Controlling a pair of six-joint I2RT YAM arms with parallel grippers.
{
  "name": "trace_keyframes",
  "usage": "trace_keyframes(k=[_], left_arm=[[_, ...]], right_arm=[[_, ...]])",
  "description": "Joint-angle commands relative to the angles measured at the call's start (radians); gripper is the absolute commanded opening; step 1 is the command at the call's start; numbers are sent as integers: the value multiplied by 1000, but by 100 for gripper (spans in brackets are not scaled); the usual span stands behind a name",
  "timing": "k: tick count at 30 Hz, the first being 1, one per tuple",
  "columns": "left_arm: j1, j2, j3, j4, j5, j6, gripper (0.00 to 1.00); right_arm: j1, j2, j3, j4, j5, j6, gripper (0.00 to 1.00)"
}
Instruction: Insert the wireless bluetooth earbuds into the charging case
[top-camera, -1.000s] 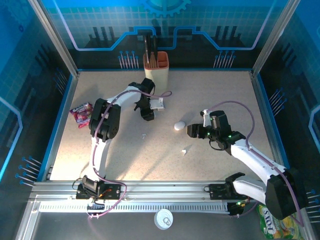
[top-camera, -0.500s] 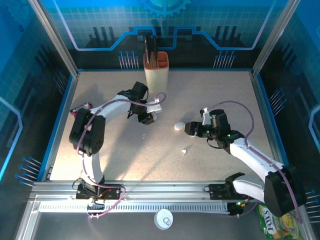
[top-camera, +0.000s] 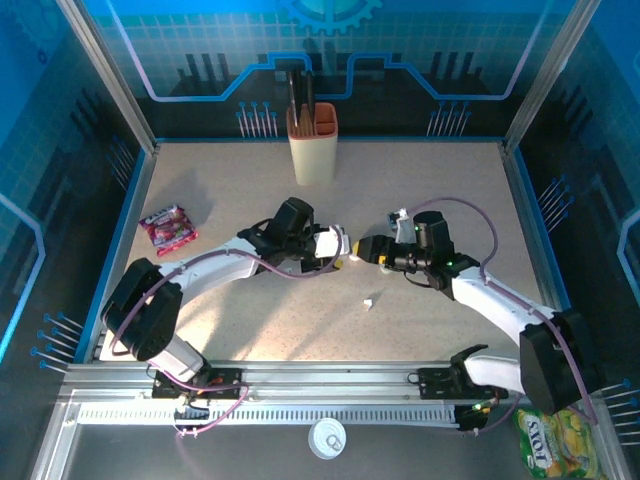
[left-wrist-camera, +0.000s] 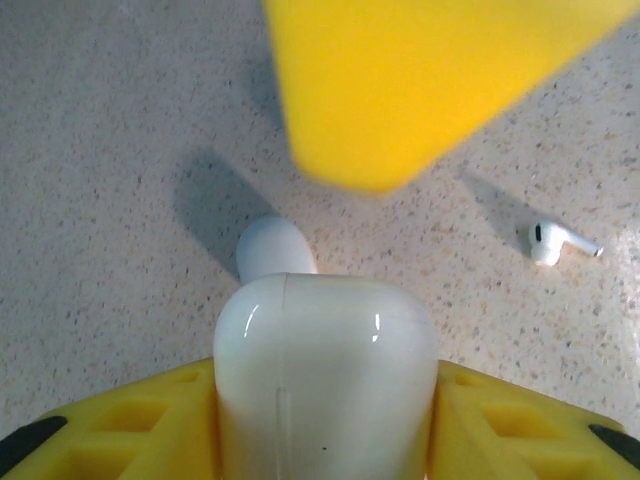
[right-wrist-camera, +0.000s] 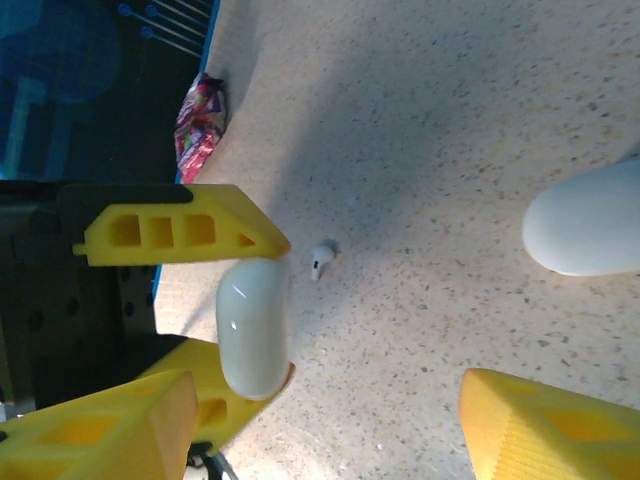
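Note:
My left gripper (left-wrist-camera: 325, 385) is shut on a closed white charging case (left-wrist-camera: 325, 370), held above the table's middle (top-camera: 338, 245). Just past it a second rounded white case (left-wrist-camera: 272, 250) lies on the table, also visible at the right of the right wrist view (right-wrist-camera: 590, 230). My right gripper (top-camera: 368, 248) faces the left one nose to nose, open with nothing between its yellow fingers (right-wrist-camera: 100, 430). One of those fingers (left-wrist-camera: 420, 90) hangs blurred over the held case (right-wrist-camera: 253, 325). One tiny white earbud (top-camera: 369, 301) lies in front of the grippers (left-wrist-camera: 560, 243). Another earbud (right-wrist-camera: 320, 260) lies beside the left gripper's fingers.
A cream knife block (top-camera: 312, 140) stands at the back centre. A pink snack packet (top-camera: 167, 228) lies near the left wall. Blue-edged walls bound the table; the metal rail (top-camera: 300, 385) runs along the front, with a white round lid (top-camera: 327, 437) and a yellow-green bag (top-camera: 555, 440) beyond it.
The left arm has swung from the back of the table forward and rightward to the middle, carrying the case. The right gripper has moved left to meet it.

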Motion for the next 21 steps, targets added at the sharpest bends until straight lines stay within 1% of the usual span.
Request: trace_keyframes(k=[1,7,9,16,18,19,21], left_arm=[[-30,-38,-27,90,12,-20,48],[-65,-16,-9,76,-2,-1,48],[-74,-12,-2,72,-11,4,48],[-93,6,10,52,-41,22,48],[-94,6,8,54,-41,21,48],[-95,5,8,56,-42,19,48],[-95,6,5,62,-44,13,52]], right_arm=[[20,15,33,42,-64,20,69],[40,51,62,18,-85,7,66],[45,60,65,6,-76,4,61],[44,74,71,-33,-56,-7,36],[45,73,72,-35,-58,-8,22],[45,70,71,-34,-58,-9,18],[45,58,69,-26,-60,-18,15]])
